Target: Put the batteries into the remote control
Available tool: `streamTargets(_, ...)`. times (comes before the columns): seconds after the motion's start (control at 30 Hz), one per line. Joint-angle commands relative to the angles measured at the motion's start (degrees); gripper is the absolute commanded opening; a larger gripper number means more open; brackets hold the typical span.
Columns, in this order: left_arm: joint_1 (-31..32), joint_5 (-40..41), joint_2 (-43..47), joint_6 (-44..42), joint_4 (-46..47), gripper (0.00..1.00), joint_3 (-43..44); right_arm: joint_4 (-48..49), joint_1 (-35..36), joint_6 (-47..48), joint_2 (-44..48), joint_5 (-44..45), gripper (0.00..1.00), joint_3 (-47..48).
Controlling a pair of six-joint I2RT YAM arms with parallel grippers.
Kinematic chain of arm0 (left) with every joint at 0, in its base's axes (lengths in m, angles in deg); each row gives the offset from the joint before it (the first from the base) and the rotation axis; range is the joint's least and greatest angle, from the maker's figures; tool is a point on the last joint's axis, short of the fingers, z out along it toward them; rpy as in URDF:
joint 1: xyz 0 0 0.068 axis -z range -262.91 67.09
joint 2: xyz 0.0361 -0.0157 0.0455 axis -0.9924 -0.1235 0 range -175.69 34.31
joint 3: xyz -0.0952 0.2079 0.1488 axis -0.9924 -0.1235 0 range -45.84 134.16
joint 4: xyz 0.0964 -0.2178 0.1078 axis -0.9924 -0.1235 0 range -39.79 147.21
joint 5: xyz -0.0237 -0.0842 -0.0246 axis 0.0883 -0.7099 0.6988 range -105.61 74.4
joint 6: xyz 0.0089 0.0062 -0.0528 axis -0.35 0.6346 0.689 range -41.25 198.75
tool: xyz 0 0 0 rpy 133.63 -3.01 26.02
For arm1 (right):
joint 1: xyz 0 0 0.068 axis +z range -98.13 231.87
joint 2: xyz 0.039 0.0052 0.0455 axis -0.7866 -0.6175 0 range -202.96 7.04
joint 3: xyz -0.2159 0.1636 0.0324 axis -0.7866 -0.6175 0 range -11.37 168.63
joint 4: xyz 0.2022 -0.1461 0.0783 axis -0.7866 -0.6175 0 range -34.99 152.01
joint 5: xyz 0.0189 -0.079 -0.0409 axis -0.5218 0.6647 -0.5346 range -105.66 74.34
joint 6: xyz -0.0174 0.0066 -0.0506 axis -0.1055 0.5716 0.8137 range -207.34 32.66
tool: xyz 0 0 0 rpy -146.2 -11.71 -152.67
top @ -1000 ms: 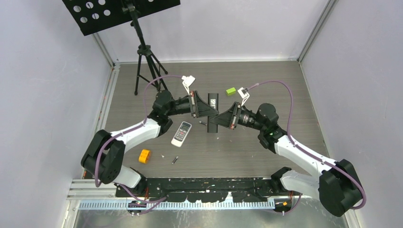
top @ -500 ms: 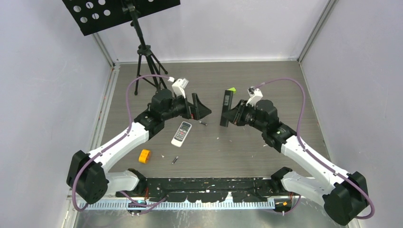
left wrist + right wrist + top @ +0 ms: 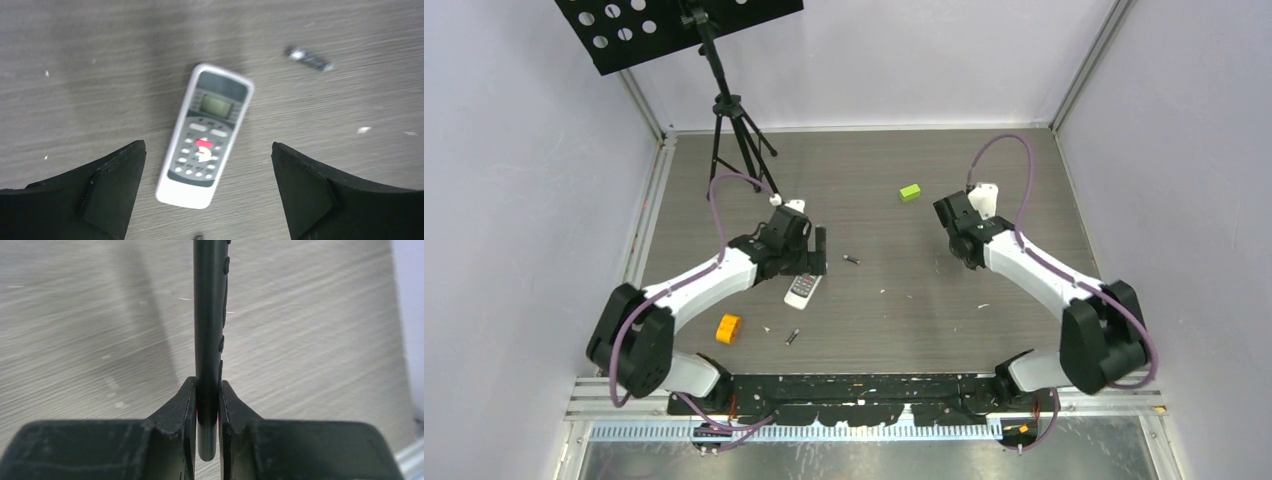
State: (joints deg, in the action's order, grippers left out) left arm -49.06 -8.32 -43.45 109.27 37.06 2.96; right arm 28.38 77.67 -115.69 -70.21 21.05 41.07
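Well, left fingers (image 3: pixel 110 185) are spread wide w/ nothing btwn them, hanging over the white remote control (image 3: pixel 205 135). It lies face-up on the counter (image 3: pixel 75 60), display end pointing away from the wrist cam, red button mid-keypad. One battery (image 3: pixel 309 58), dark w/ a pale end, lies on the wood beyond that remote and off to its right, apart from it; seen from overhead it sits btwn the two arms. A second battery (image 3: pixel 792 337) lies closer to the arm bases, near the orange block (image 3: pixel 728 327) and to its right. Right fingers (image 3: pixel 182 410) are clamped on a black remote control (image 3: pixel 207 315), held edge-on, button bumps showing along one edge, its near end poking just past the pads toward the wrist cam. Can't tell if it touches the counter, and from overhead it's hard to pick out under the wrist. Lime-green block (image 3: pixel 910 192) sits toward the far side, left of the right arm. Tripod (image 3: pixel 724 110) w/ a black perforated plate stands at the far-left corner.
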Motion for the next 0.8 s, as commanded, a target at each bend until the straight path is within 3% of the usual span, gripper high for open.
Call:
streamTargets(0.0, -0.16, 5.36, -5.17, 0.25, -7.30, 0.99, 2.08, -5.55, -2.49, 0.36, -6.76, 10.83, 0.00, 3.63)
streamTargets(0.33, -0.13, 4.98, -9.15, 0.52, -7.56, 1.00, 1.95, -8.86, -2.69, 1.72, -22.78, 7.51, 0.00, 9.42)
streamTargets(0.57, -0.11, 4.05, -11.26, 0.33, -8.09, 1.00, 2.48, -8.52, -2.69, 3.93, -25.00, 2.11, 0.32, 10.65)
streamTargets(0.77, -0.12, 4.69, -11.86, 0.50, -8.19, 1.00, 1.79, -6.09, -2.69, 4.40, -20.41, -3.78, 0.44, 8.47)
